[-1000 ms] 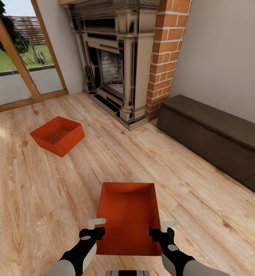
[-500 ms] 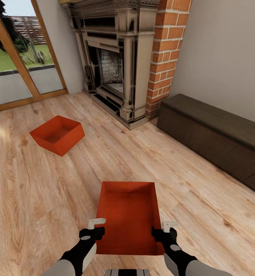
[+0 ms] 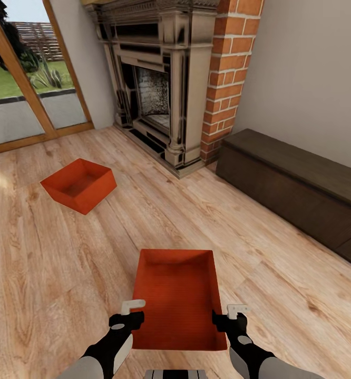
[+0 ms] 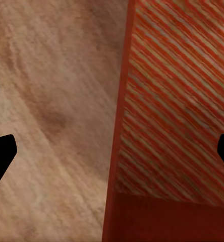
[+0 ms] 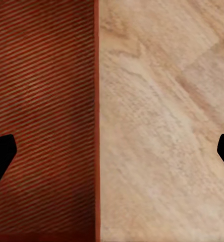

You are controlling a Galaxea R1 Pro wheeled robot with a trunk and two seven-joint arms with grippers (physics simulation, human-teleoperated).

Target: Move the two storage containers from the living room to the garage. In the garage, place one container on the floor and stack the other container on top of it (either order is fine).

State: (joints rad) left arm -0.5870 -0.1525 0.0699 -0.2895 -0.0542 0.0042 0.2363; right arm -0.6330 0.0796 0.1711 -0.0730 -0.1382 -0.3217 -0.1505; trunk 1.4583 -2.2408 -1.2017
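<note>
near bin (image 3: 176,302): you see matt orange-red, plastic-looking walls, finely ribbed base
far bin (image 3: 79,185): same matt orange-red
floor (image 3: 65,263): light wood planks, visible grain, soft sheen
fireplace (image 3: 159,79): carved, glossy
column (image 3: 228,68): rough red brick
bench (image 3: 296,189): dark matt wood

Plank floor (image 3: 65,273) bears two orange-red bins (image 3: 178,300) (image 3: 79,185) (well apart).

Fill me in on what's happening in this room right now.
The robot stands over one orange-red storage container on the wood plank floor. Its left gripper sits at the bin's left wall and its right gripper at the right wall, jaws open and straddling each wall, not clamped. A second container sits on the floor further off to the left, near the glass doors and fireplace.
</note>
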